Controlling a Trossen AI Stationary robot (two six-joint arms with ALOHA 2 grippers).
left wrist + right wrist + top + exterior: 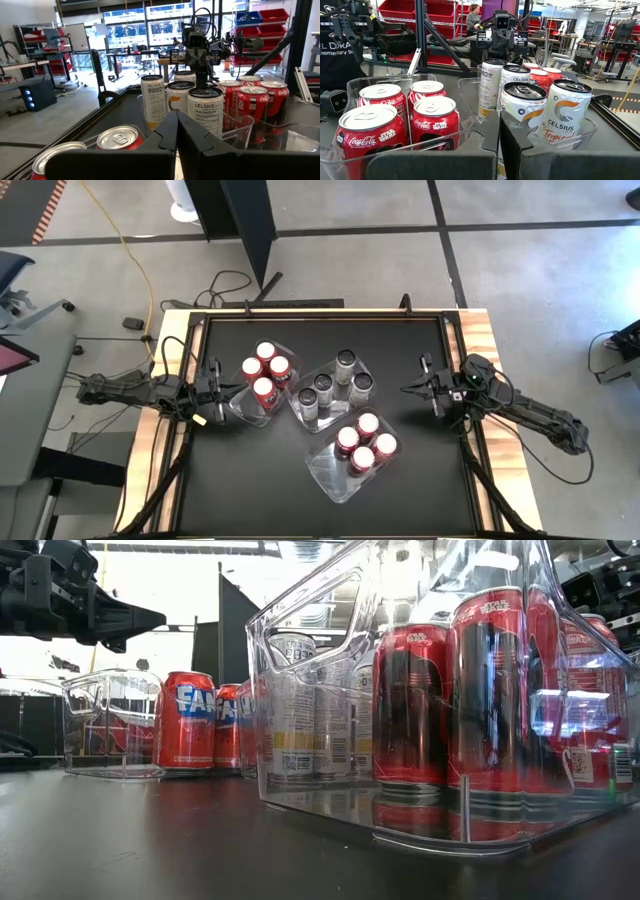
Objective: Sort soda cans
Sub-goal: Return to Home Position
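On the black table (250, 480) stand 3 clear rectangular plastic trays, each thin-walled, glossy and see-through, with rounded corners. The left tray (238, 408) holds 4 red cans with silver tops (265, 370), packed in a tight cluster. The middle tray (300, 420), turned at an angle, holds 4 silver-grey cans with dark tops (335, 385); their white labels read CELSIUS in the wrist views. The near-right tray (325, 470) holds 4 more red cans (365, 444), printed with Coca-Cola and Star Wars marks, so there are 12 smooth metal cylinders in all, 8 red and 4 silver-grey. All stand upright inside their trays, touching or just beside their neighbours. The table has a pale wooden border (485, 340) along its sides. The left gripper (226, 387) hovers just beside the left tray, its 2 dark fingers (167, 137) pressed together and empty. The right gripper (408, 388) hangs near the middle tray's right side, its fingers (512, 132) drawn nearly together, holding nothing.
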